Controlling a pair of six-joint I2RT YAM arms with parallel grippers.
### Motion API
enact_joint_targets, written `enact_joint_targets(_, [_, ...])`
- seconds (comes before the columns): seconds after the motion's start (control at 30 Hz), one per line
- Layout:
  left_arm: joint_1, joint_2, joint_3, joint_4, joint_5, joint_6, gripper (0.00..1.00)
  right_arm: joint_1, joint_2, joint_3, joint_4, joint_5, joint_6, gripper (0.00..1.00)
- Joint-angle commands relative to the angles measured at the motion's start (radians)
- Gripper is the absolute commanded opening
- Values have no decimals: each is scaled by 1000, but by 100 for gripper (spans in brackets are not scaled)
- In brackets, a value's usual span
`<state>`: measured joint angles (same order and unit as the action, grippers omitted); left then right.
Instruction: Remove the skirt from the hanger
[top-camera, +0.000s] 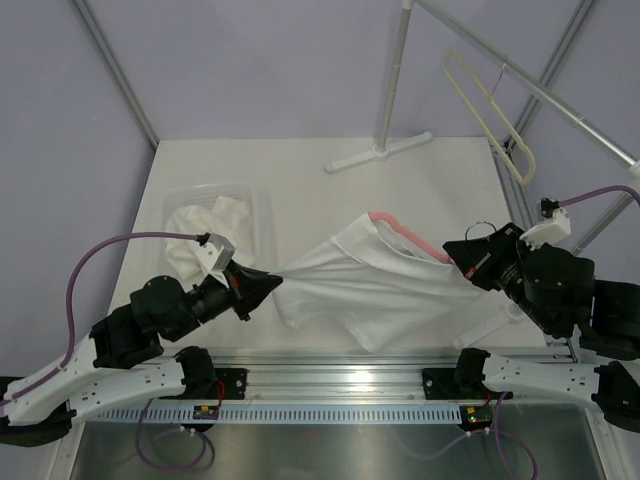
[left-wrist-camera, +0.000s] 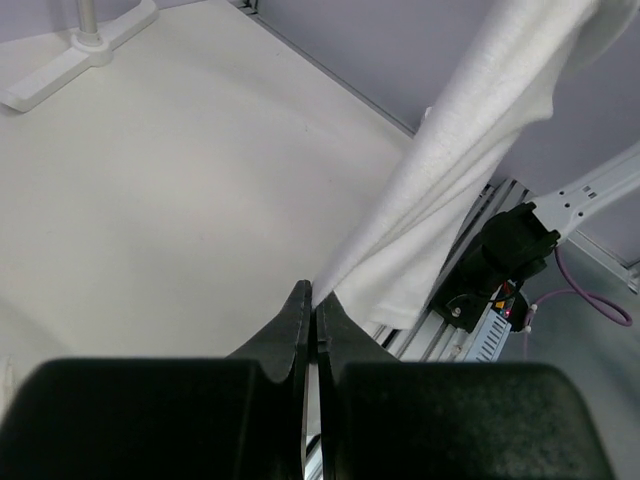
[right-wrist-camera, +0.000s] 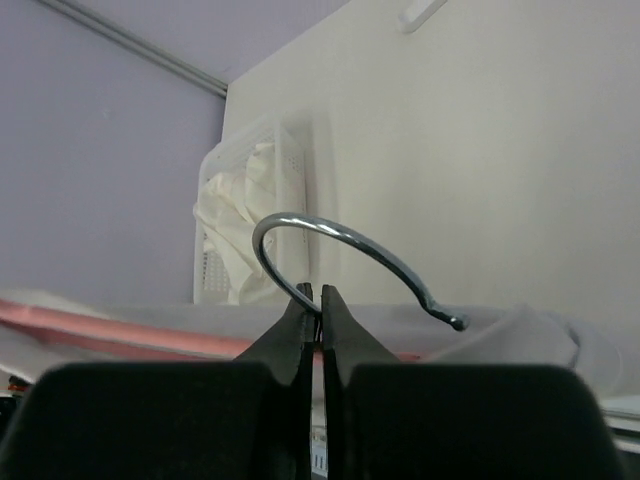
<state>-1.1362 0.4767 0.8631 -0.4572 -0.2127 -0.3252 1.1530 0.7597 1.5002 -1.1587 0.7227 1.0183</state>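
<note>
The white skirt (top-camera: 370, 280) hangs stretched between my two grippers above the table's near edge. It is still on a pink hanger (top-camera: 410, 236) with a metal hook (right-wrist-camera: 340, 240). My left gripper (top-camera: 272, 281) is shut on the skirt's left edge; the cloth runs up from the fingertips in the left wrist view (left-wrist-camera: 450, 170). My right gripper (top-camera: 462, 256) is shut on the base of the hanger's hook (top-camera: 483, 229). The pink bar (right-wrist-camera: 130, 330) shows behind the right gripper (right-wrist-camera: 320, 296), with white cloth over it.
A clear plastic bin (top-camera: 262, 215) with white cloth (top-camera: 200, 235) in it sits at the left of the table. A white stand (top-camera: 380, 150) rises at the back. A cream hanger (top-camera: 490, 110) hangs on a rail at the upper right.
</note>
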Motion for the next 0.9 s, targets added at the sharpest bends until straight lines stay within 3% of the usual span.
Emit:
enact_joint_targets(0.0, [12, -33, -12, -28, -125, 5, 0, -9, -66, 34, -147, 241, 28, 0])
enact_joint_targets(0.2, [13, -18, -24, -20, -93, 8, 0, -9, -94, 48, -185, 259, 37, 0])
enact_joint_targets(0.4, [12, 106, 19, -24, 99, 37, 0, -7, -68, 3, 5, 173, -150, 0])
enact_joint_targets(0.43, [12, 137, 42, -40, 120, 43, 7, -9, -42, 2, 55, 159, -177, 0])
enact_joint_targets(0.47, [12, 169, 65, -58, 143, 49, 27, -7, -25, 6, 76, 134, -214, 0])
enact_joint_targets(0.6, [12, 276, 181, -124, 125, 49, 69, -7, 44, 14, 178, 64, -277, 0])
enact_joint_targets(0.77, [12, 258, 183, -121, -51, 43, 83, -7, 58, 47, 194, -70, -287, 0])
enact_joint_targets(0.8, [12, 261, 188, -129, -74, 38, 92, -7, 78, 67, 148, -87, -281, 0])
enact_joint_targets(0.87, [12, 278, 205, -149, -80, 38, 97, -7, 104, 106, 88, -112, -248, 0])
